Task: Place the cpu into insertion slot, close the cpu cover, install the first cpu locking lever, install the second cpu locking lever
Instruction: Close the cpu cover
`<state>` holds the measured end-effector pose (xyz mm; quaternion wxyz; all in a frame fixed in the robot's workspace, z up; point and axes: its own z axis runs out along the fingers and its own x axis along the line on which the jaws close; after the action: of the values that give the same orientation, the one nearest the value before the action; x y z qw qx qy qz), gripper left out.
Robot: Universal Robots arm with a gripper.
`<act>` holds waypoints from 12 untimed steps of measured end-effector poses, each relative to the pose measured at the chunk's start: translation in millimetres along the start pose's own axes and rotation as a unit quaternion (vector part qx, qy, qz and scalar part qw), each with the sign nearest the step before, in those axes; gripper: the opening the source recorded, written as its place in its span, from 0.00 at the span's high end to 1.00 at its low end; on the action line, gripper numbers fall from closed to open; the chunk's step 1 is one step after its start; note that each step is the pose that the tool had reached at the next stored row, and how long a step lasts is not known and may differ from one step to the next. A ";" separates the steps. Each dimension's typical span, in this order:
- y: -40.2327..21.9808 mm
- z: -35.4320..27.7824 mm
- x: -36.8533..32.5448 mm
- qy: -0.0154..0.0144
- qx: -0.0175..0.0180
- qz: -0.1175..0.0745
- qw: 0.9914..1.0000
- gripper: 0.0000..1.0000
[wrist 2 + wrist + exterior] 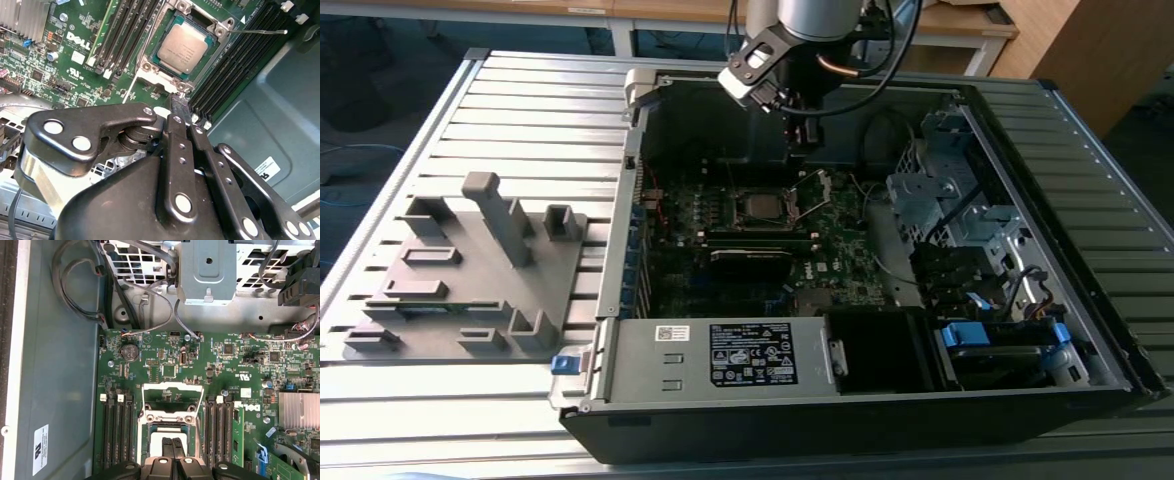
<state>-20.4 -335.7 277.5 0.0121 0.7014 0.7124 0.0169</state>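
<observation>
My claw [802, 140], pressed together and empty, hangs at one o'clock of the cpu [761, 208] in the exterior view — cover [172, 387] up

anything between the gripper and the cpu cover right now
Nothing visible does. The shut gripper hangs near the cover, which stands open. The cpu is already seated and lies uncovered.

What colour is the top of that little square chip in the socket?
The cpu top is dull silver-grey; the second wrist view shows it best.
</observation>
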 end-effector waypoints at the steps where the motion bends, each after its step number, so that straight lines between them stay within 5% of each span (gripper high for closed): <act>1: 0.5 0.0 0.0 0.000 0.000 0.000 1.000 0.89; 12: 7.9 0.3 -0.1 0.000 0.000 0.000 1.000 0.89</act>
<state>-12.5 -335.8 277.5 0.0121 0.7014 0.7125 0.0169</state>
